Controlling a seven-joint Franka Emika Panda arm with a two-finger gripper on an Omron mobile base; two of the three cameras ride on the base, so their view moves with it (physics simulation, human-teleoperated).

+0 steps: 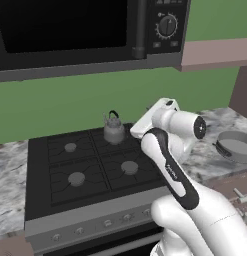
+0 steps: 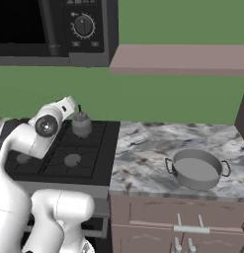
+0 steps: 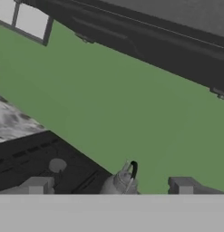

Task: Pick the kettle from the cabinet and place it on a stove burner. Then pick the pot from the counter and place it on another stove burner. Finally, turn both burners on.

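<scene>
Gripper (image 3: 109,186) jaws stand wide apart and empty in my hand view, with the kettle (image 3: 120,182) between the two tips and just beyond them. From the base cameras I see the kettle (image 1: 114,131) upright on the rear right burner of the stove (image 1: 42,192), under the microwave (image 1: 70,30). I see the pot (image 2: 197,169) on the counter (image 2: 143,153), well to the right, apart from the stove.
</scene>
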